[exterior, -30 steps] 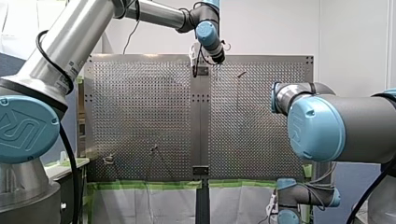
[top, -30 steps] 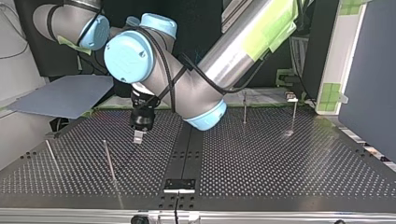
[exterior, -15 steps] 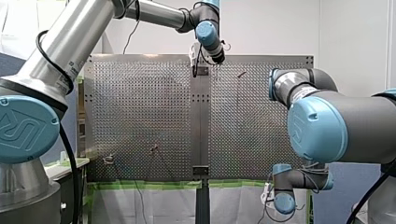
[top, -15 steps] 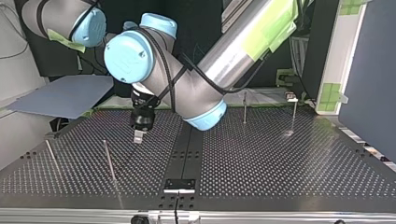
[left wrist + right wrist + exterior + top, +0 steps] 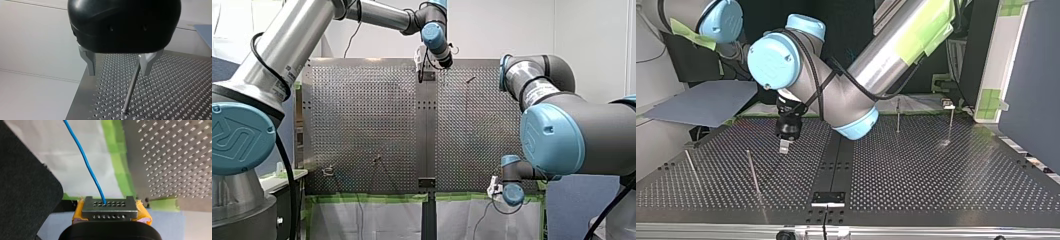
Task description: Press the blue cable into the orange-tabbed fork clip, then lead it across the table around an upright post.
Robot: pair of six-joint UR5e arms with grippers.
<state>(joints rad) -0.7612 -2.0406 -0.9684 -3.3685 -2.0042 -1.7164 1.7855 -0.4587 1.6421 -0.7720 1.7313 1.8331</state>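
Transport likely explains right end effector [image 5: 109, 205] pinching blue cable [image 5: 86, 162]; left end effector [image 5: 117, 68], spread, faces upright post [image 5: 130, 92] ahead.

- The perforated worktop [image 5: 362, 115] has a dark centre strip [image 5: 427, 130] running across it.
- My left gripper [image 5: 420, 72] hangs right of the strip.
- My right gripper [image 5: 494, 188] sits right of the strip's near end, at the worktop's green-taped edge.
- A thin cable [image 5: 482, 216] hangs from it.
- Two slim posts stand left of the strip, two more right of it.
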